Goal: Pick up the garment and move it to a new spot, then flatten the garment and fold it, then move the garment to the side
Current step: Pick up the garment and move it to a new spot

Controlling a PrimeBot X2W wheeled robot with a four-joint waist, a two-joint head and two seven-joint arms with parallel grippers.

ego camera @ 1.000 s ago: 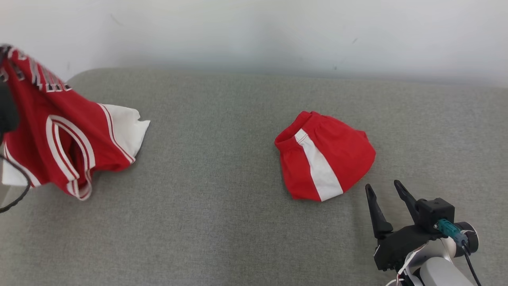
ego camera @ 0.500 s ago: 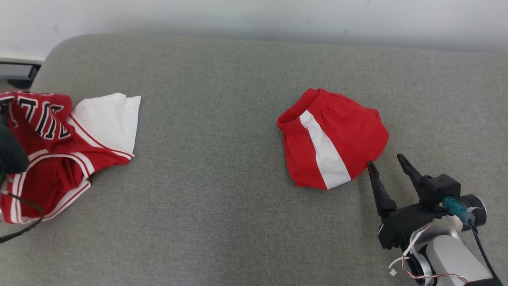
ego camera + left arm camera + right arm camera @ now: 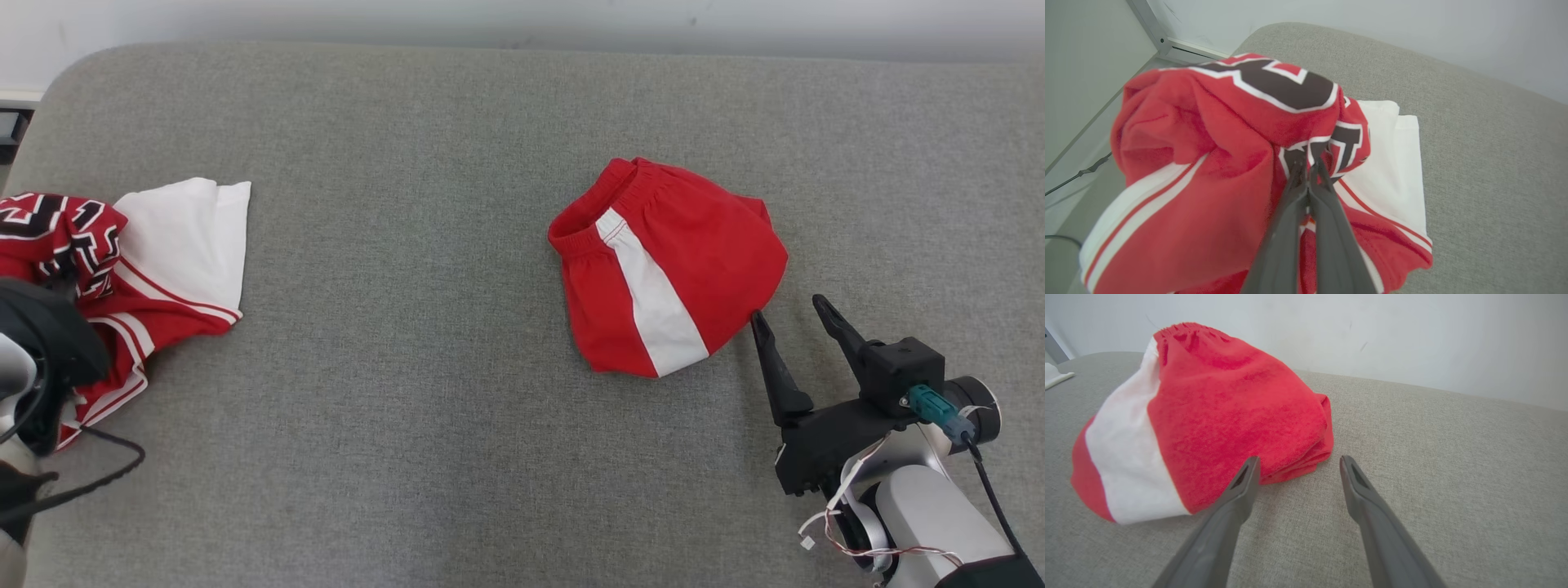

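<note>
Two risks: the left gripper, pinched shut on a fold of the crumpled red-and-white lettered jersey at the left edge of the grey fabric desk, may lose it overboard, and the right gripper, fingers apart, may snag the folded red white-striped shorts beside it

Red-white jersey, red white-striped shorts

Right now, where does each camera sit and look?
Head view: on the head, looking down at the grey cushion, jersey left, red shorts right; right jaws open, lower right.
Left wrist view: on the left wrist, looking along the left jaws, shut on the jersey.
Right wrist view: on the right wrist, looking along open jaws toward the shorts.
Shared: head and right wrist views both show the shorts.
</note>
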